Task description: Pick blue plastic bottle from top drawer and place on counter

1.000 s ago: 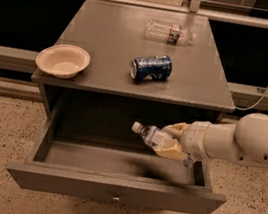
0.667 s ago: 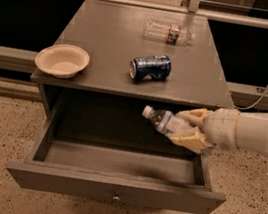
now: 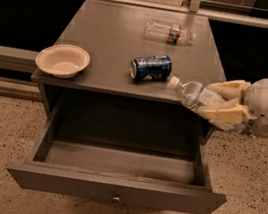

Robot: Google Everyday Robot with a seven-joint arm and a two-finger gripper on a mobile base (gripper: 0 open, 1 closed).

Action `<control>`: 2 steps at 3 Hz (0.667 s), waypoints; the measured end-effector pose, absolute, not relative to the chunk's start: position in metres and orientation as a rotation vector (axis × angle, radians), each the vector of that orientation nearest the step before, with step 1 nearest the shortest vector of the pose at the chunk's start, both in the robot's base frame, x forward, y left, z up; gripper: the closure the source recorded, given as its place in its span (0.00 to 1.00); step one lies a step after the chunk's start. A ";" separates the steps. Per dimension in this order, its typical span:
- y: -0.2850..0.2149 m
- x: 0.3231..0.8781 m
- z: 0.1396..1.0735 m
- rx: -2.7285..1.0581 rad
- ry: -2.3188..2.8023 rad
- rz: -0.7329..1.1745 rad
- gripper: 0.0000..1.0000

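My gripper (image 3: 222, 101): fingers pinched the small clear pale-blue-labelled plastic bottle (image 3: 195, 94) over the grey wooden counter (image 3: 110, 34), front-right edge.
Bottle: tilted, cap beside the blue soda can (image 3: 151, 67).
Drawer: wide grey wooden top drawer (image 3: 116, 189) stood open.

My cream-yellow pincer (image 3: 216, 103), at the right front edge of the bench (image 3: 111, 29), clasps the clear blue plastic bottle (image 3: 191, 93), which has a pale label and a white cap. The bench and drawer (image 3: 116, 189) are grey. The can (image 3: 151, 68) is blue, the bowl (image 3: 62, 60) cream, and the floor (image 3: 4, 124) speckled beige.
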State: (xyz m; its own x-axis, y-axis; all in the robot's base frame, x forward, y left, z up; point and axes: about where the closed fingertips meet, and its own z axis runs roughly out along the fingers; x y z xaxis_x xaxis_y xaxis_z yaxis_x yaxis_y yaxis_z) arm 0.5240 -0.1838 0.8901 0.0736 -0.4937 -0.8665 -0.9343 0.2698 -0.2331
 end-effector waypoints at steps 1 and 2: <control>-0.193 0.555 0.919 -1.243 1.590 0.706 1.00; -0.189 0.592 0.941 -1.129 1.689 0.742 1.00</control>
State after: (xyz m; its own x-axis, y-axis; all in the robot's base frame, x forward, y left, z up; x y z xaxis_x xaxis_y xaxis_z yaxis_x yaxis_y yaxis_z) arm 0.5915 -0.1887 0.9407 -0.1338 -0.3504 -0.9270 -0.9199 0.3919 -0.0154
